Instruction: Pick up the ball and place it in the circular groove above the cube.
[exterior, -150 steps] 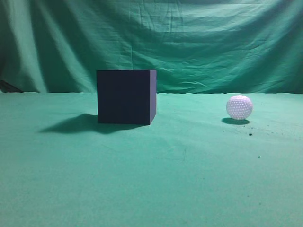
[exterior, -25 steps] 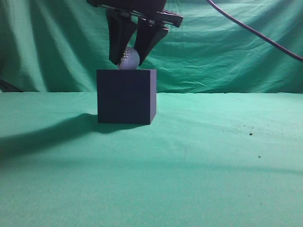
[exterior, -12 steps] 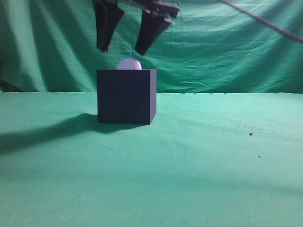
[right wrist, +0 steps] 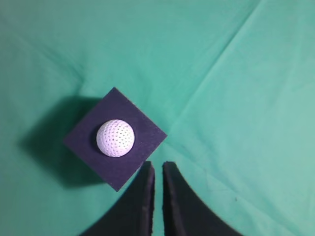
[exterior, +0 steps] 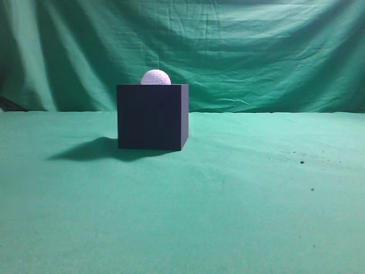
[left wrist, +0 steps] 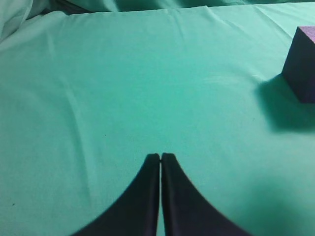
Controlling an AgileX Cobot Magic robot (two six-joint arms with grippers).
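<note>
The white dimpled ball (exterior: 155,77) sits on top of the dark navy cube (exterior: 152,117), sunk a little into its top face. In the right wrist view the ball (right wrist: 115,138) rests at the middle of the cube's top (right wrist: 145,137). My right gripper (right wrist: 158,164) hangs high above, off the cube's near corner, its fingers nearly together and empty. My left gripper (left wrist: 161,156) is shut and empty over the bare cloth, with the cube (left wrist: 301,64) far off to its right. Neither gripper shows in the exterior view.
Green cloth (exterior: 239,200) covers the table and hangs as a backdrop behind it. A few dark specks (exterior: 301,162) lie on the cloth at the right. The cube casts a shadow (exterior: 85,151) to its left.
The right gripper, open just above the ball half a second ago, has risen out of the exterior view and closed. The ball stays on the cube. The arm's long shadow is gone.
</note>
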